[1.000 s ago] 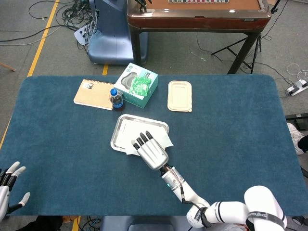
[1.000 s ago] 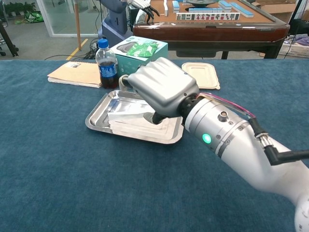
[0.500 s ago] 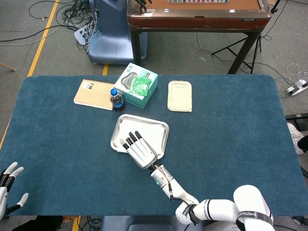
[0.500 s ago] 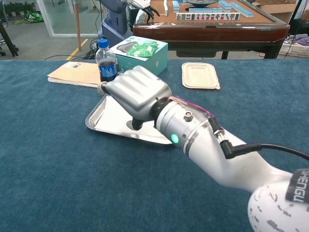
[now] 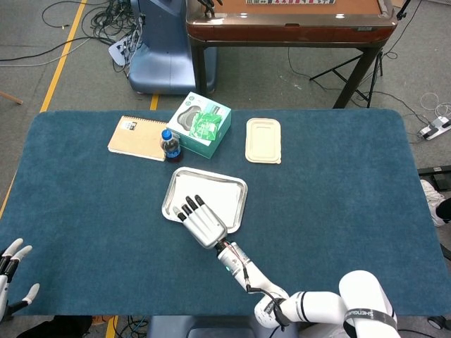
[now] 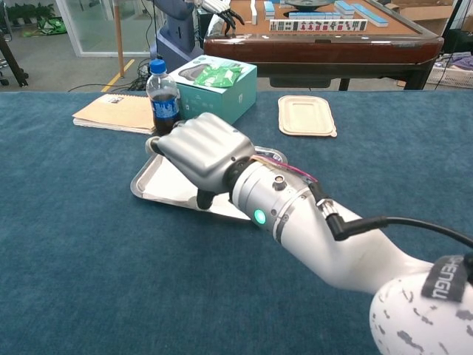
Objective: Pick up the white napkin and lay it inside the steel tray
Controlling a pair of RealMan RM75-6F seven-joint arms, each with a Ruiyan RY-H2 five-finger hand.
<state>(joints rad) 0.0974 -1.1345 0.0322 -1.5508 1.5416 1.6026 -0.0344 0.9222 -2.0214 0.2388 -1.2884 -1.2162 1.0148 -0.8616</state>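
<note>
The steel tray lies mid-table, and the white napkin is spread inside it. My right hand reaches over the tray's near-left corner, fingers curled down onto the napkin's near part, gripping it from above. In the chest view the right hand covers most of the tray, with its thumb down on the tray floor, and hides part of the napkin. My left hand hovers at the table's near-left corner, far from the tray, with its fingers spread and nothing in it.
Behind the tray stand a cola bottle, a teal tissue box, a tan notebook and a beige lid. The bottle stands close to the tray's far-left corner. A wooden table stands beyond the far edge.
My right hand has moved left across the tray, drawing the napkin with it. The napkin no longer hangs over the tray's near-right rim. The left hand has barely moved.
</note>
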